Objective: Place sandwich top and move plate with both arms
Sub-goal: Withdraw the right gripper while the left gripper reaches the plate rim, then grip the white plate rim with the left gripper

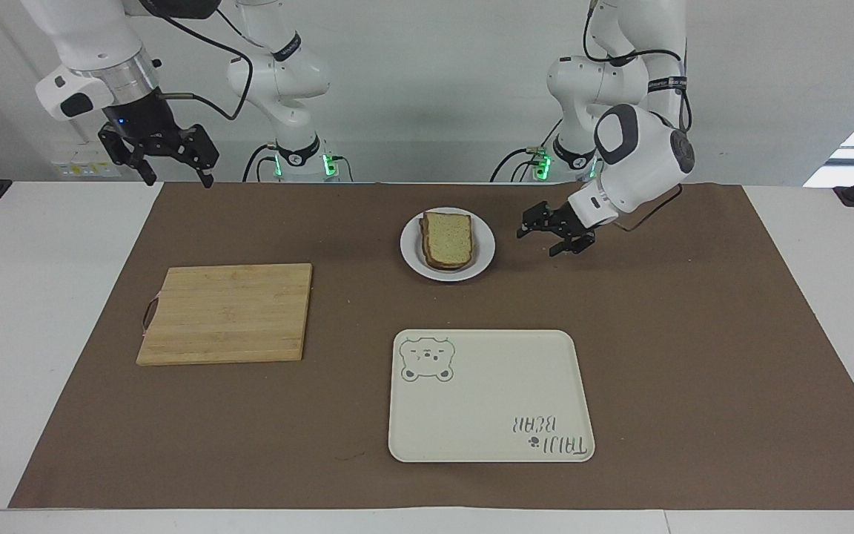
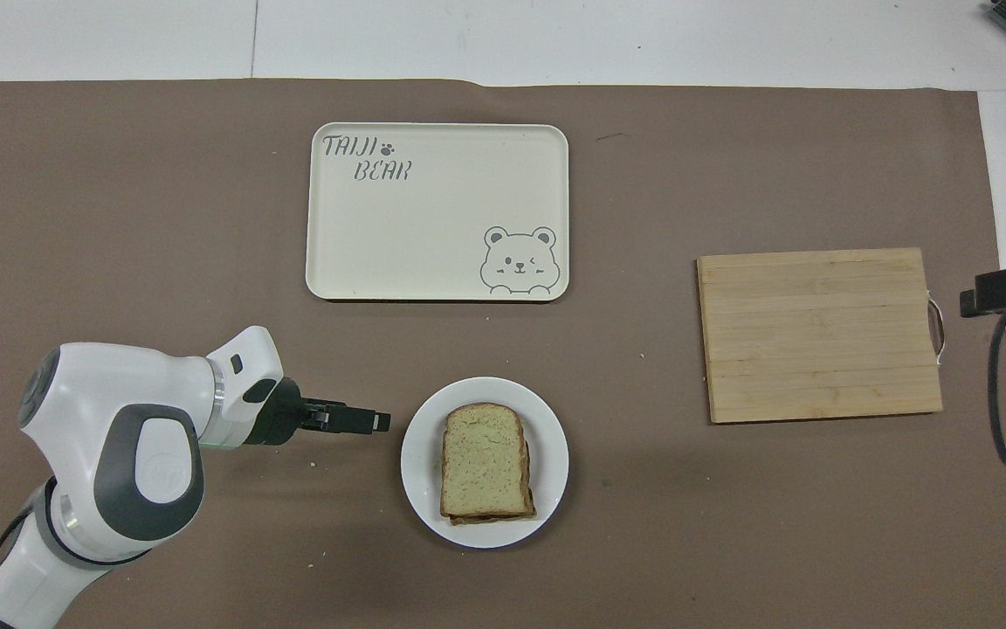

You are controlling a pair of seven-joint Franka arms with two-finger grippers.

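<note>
A white worktop (image 1: 41,311) covered by a brown mat (image 1: 694,334) carries three groups of things. A small round white plate (image 1: 411,256) sits on the mat at the middle of the robots' end. On it lies the sandwich top (image 1: 448,237), a speckled wholegrain slice with a brown crust, stacked on another slice whose edge shows beneath it.

Farther from the robots than the plate lies a cream rectangular tray (image 1: 490,397) with a bear drawing and the words "TAIJI BEAR". A wooden cutting board (image 1: 227,313) lies flat toward the right arm's end of the worktop.

The left hand (image 1: 543,238) hangs low over the mat just beside the plate, apart from its rim, fingers spread open and holding nothing. The right hand (image 1: 173,172) is raised high over the cutting board's side of the mat; its fingers are also spread open and hold nothing.
</note>
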